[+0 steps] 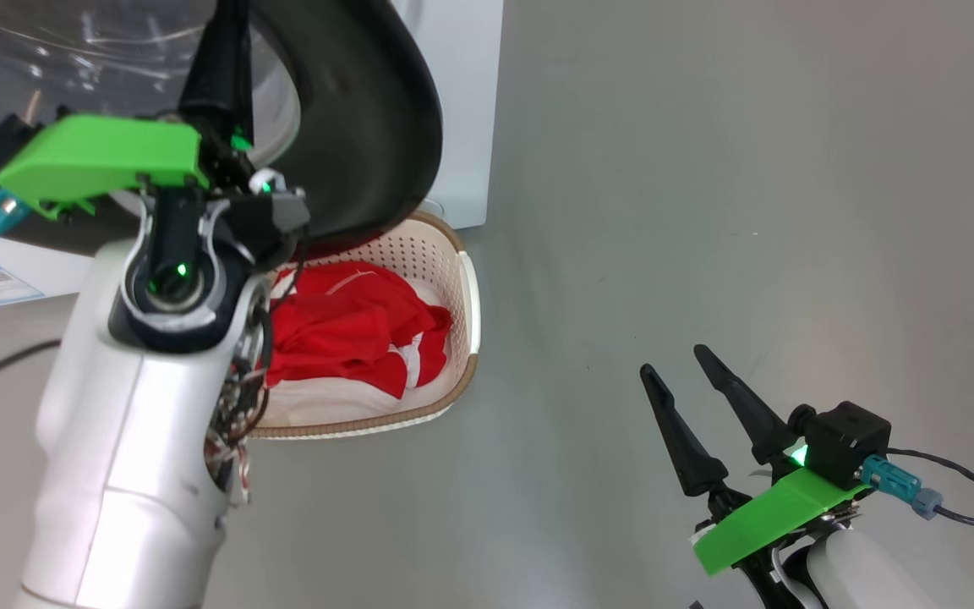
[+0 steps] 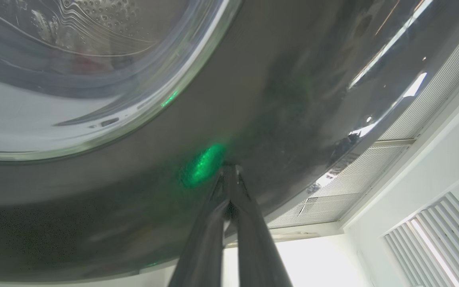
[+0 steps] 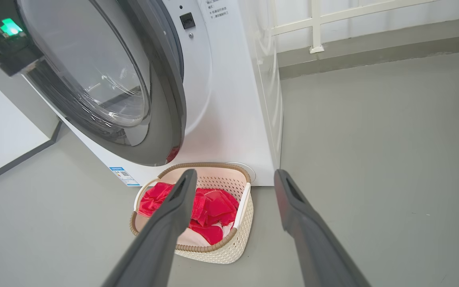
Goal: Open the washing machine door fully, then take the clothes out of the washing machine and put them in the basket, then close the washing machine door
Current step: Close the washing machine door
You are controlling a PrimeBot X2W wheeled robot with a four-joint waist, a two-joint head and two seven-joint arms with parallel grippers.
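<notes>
One basket (image 3: 238,235) down on the grey floor (image 3: 373,159), snug against the front of the washing machine (image 3: 229,99) and right under the lower edge of the swung-out washing machine door (image 3: 165,119). Loaded with the red clothes (image 3: 213,205), all bunched up, bits of white poking out underneath. Left gripper (image 2: 229,167) pinched fully shut with nothing in it, tips right up against the door's glossy black rim. Right gripper (image 1: 671,359) spread wide and empty, hanging over bare floor well off to the basket's side.

The left forearm (image 1: 115,440) hides part of the basket (image 1: 429,254), and the washing machine door (image 1: 369,127) is cropped above.
</notes>
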